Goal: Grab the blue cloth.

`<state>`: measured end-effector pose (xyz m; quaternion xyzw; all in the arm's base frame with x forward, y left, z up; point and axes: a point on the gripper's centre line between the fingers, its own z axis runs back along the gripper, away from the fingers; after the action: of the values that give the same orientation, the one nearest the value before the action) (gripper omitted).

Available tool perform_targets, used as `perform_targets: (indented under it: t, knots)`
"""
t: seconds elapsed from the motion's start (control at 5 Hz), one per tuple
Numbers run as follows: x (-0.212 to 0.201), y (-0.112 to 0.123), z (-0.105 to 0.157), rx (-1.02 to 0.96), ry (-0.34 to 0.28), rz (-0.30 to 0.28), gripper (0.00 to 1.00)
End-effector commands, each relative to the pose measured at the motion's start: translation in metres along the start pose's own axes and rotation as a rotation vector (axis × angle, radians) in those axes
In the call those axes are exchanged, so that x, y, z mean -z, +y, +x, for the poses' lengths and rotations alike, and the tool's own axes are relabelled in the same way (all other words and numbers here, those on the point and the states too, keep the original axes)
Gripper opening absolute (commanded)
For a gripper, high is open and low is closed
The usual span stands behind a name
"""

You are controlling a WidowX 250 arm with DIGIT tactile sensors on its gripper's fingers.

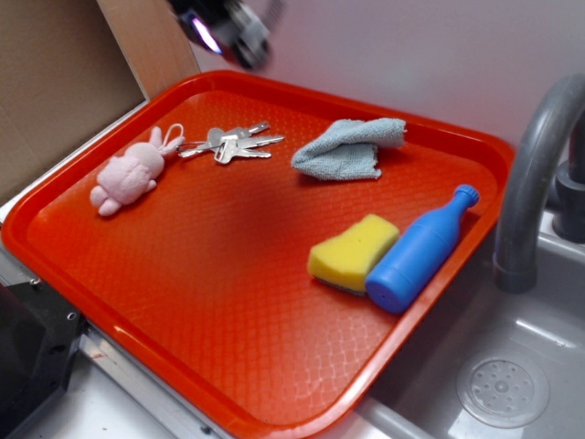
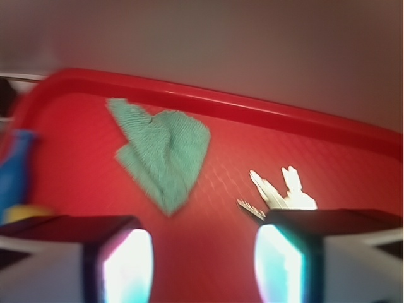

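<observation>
No text, label, brand, number or sign can be read in either view. The blue bottle [image 1: 419,253] beside the yellow sponge [image 1: 352,253] shows a plain surface with no label. The keys [image 1: 228,144], lying to the left of the blue cloth [image 1: 348,149] in the exterior view, are too small and blurred for any stamped marks to be made out. The red tray [image 1: 228,302] bears only a textured pattern.

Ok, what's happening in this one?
A WidowX gripper hangs above the far edge of an orange tray, fingers apart and holding nothing. The blue cloth lies crumpled and untouched near the tray's back rim, beside a bunch of keys. The exterior view is blurred around the arm.
</observation>
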<state>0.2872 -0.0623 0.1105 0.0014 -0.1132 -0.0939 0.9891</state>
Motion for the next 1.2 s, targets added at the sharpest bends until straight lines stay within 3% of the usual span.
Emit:
perform_targets:
  t: [0.0,0.2,0.4,0.6,1.0]
  knots:
    - [0.051,-0.013,0.018,0.071,0.016,-0.025,1.00]
    - [0.064,-0.012,0.017,0.121,0.039,0.000,1.00]
    - [0.066,-0.003,0.015,0.138,0.028,-0.053,0.00]
    - [0.072,0.012,0.006,0.155,0.013,-0.070,0.00]
    - [0.074,0.016,-0.006,0.148,0.005,-0.088,0.00]
